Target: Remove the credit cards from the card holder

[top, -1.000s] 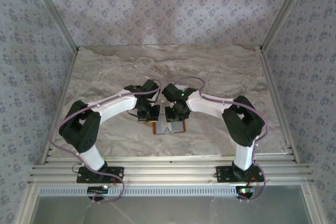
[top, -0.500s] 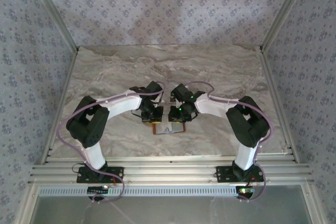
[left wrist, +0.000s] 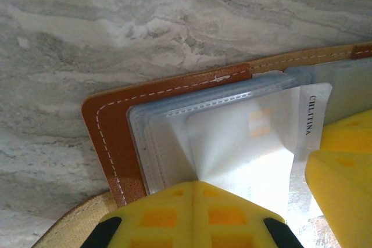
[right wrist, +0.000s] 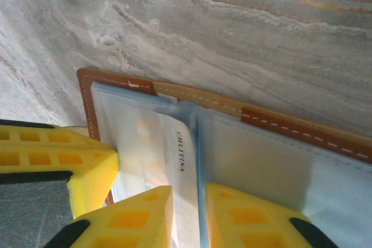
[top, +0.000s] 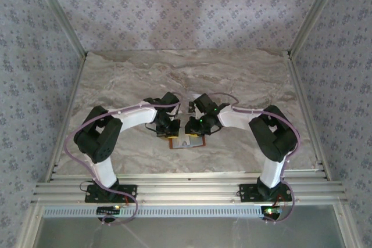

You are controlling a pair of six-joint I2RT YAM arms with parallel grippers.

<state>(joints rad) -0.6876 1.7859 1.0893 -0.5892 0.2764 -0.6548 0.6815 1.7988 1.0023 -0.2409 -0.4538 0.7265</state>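
- Your wallet (top: 187,142) lies open and flat on the marble table (top: 244,79), toward 6 o'clock from the table's middle in the top view.
- Your left pincer (left wrist: 192,193) is fully closed, pads together with nothing between them. Its tips press on the clear sleeves (left wrist: 168,137) of the wallet's 9 o'clock half.
- Your right pincer (right wrist: 189,194) is narrowed to a slim gap, poised at the wallet's centre fold.

The top camera overlooks the whole table (top: 244,79) from afar; both wrist cameras closely face the card holder (left wrist: 110,137).
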